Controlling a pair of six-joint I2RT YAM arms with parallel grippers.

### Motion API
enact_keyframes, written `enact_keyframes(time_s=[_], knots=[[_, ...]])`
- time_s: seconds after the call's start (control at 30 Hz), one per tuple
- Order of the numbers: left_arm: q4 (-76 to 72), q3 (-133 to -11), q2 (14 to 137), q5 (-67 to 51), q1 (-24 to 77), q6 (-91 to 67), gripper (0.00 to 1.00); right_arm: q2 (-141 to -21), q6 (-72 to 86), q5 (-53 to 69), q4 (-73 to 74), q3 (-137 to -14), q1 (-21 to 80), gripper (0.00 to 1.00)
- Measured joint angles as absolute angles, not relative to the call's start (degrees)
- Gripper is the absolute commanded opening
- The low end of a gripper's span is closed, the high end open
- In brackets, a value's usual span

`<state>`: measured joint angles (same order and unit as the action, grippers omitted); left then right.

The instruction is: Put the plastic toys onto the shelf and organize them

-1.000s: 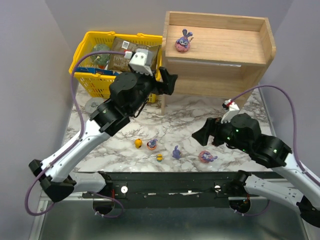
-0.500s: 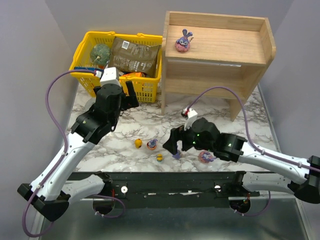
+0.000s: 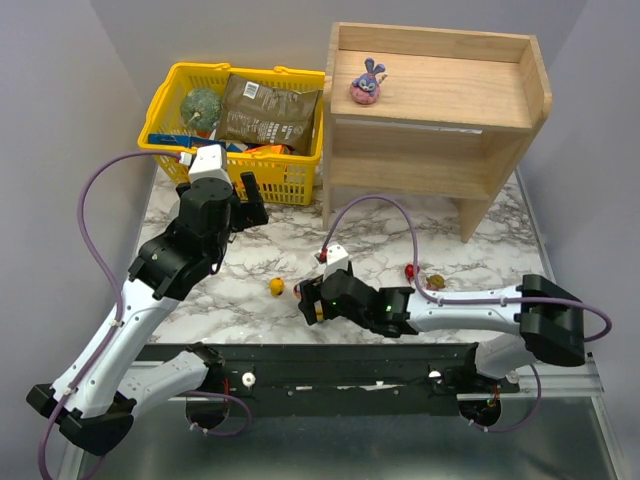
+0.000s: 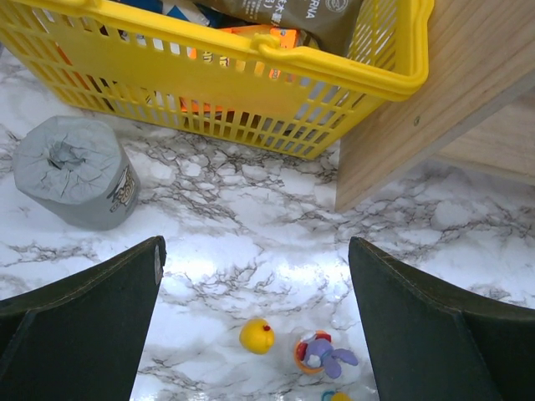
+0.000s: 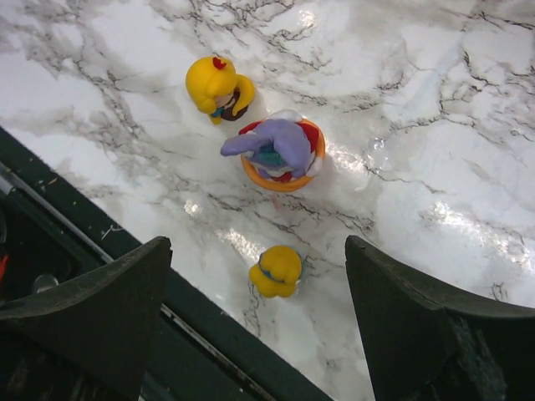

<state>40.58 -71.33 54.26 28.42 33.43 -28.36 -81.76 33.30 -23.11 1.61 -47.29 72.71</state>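
Plastic toys (image 5: 280,154), right end effector (image 5: 257,313) now overhead

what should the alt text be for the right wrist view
The right gripper, jaws open, hangs above three toys on the marble table: a purple bunny on an orange-red base, a yellow figurine up and left of it, and a smaller yellow figurine nearer the table's dark front rail.
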Motion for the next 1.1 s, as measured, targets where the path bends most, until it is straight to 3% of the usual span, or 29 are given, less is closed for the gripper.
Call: enact_keyframes(time_s=[0.6, 1.1], knots=[[42.76, -71.88, 54.94, 27.14, 33.19, -26.94, 0.99, -96.55, 32.36, -28.84, -6.00, -52.75, 72.77, 0.83], [43.03, -71.88, 54.94, 27.11, 32.62, -26.79, 0.99, -102.50, 31.35, -30.83, -6.35, -55.22, 72.77, 0.84]])
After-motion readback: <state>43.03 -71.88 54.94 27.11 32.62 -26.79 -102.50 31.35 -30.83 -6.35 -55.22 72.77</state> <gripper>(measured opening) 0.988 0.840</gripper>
